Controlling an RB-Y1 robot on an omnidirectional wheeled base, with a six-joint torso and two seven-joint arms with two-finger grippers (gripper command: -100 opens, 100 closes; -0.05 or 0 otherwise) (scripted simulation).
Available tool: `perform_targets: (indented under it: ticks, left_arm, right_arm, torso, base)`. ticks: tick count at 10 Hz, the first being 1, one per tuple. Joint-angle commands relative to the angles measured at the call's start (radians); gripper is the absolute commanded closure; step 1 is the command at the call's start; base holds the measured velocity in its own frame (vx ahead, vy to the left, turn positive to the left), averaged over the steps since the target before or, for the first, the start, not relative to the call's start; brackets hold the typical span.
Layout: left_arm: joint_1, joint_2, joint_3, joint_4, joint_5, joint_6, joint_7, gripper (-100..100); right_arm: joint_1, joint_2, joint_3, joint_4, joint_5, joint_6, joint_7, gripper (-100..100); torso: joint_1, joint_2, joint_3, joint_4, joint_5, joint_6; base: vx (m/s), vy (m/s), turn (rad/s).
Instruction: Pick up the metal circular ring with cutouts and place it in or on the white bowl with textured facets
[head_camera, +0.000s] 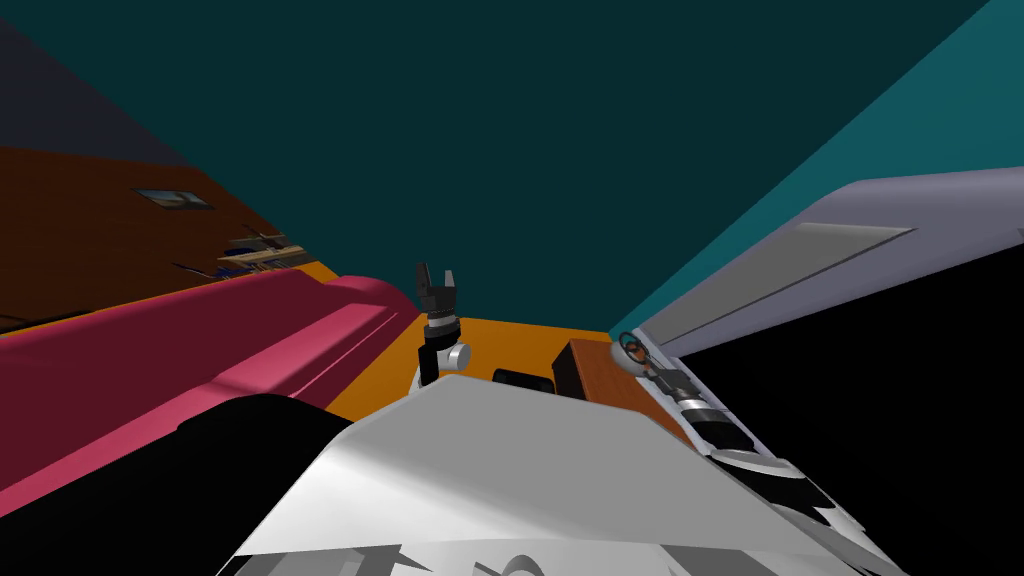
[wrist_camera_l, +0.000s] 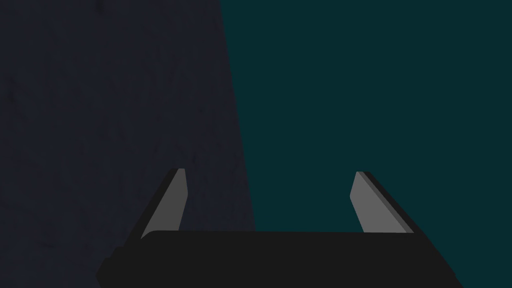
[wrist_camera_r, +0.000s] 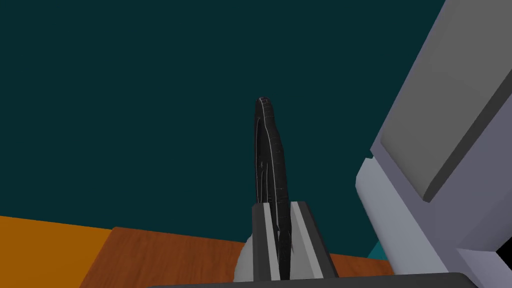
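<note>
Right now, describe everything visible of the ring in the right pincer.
The ring looks dark, almost black, with thin pale lines along its rim. The wrist view shows it edge-on, a thin sliver. The right pincer is shut on its lower part, a finger on each face. It is held above a brown wooden top, with a pale rounded shape, probably the bowl, close by. Cutouts cannot be made out.

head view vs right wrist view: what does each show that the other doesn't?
Head view adds the left gripper, raised, fingers open, and crimson furniture on my left. Right wrist view adds the grip: fingers pressing the sides of the dark ring, seen edge-on. Both share the right gripper holding the ring at the white bowl, the brown table, orange floor, teal wall and pale grey furniture.
</note>
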Motion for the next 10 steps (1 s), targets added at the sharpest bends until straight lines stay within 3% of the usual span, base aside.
perform_targets:
  ticks: [1, 7, 8, 9, 10]
  left_arm:
    - [0.000, 0.000, 0.000, 0.000, 0.000, 0.000, 0.000, 0]
    - [0.000, 0.000, 0.000, 0.000, 0.000, 0.000, 0.000, 0]
    - [0.000, 0.000, 0.000, 0.000, 0.000, 0.000, 0.000, 0]
    - [0.000, 0.000, 0.000, 0.000, 0.000, 0.000, 0.000, 0]
    - [0.000, 0.000, 0.000, 0.000, 0.000, 0.000, 0.000, 0]
  right_arm:
    - [0.000, -0.017, -0.003, 0.050, -0.005, -0.004, 0.022, 100]
    - [0.060, 0.026, -0.017, 0.109, -0.053, 0.057, -0.008, 100]
    - [0.059, 0.029, -0.016, 0.088, -0.051, 0.058, -0.002, 100]
    - [0.060, 0.035, -0.015, 0.076, -0.051, 0.060, -0.015, -100]
    - [0.060, 0.034, -0.015, 0.078, -0.051, 0.060, -0.013, -100]
  torso:
    - [0.000, 0.000, 0.000, 0.000, 0.000, 0.000]
    - [-0.008, -0.004, -0.004, -0.005, -0.007, 0.003]
    - [-0.008, -0.005, -0.005, -0.005, -0.008, 0.002]
    - [-0.007, -0.007, -0.006, -0.005, -0.007, 0.002]
    - [-0.007, -0.008, -0.007, -0.006, -0.007, 0.002]
  base:
    - [0.008, -0.041, -0.028]
    - [-0.018, -0.034, 0.012]
    - [-0.009, -0.009, -0.001]
    - [0.000, 0.000, 0.000]
    - [0.000, 0.000, 0.000]
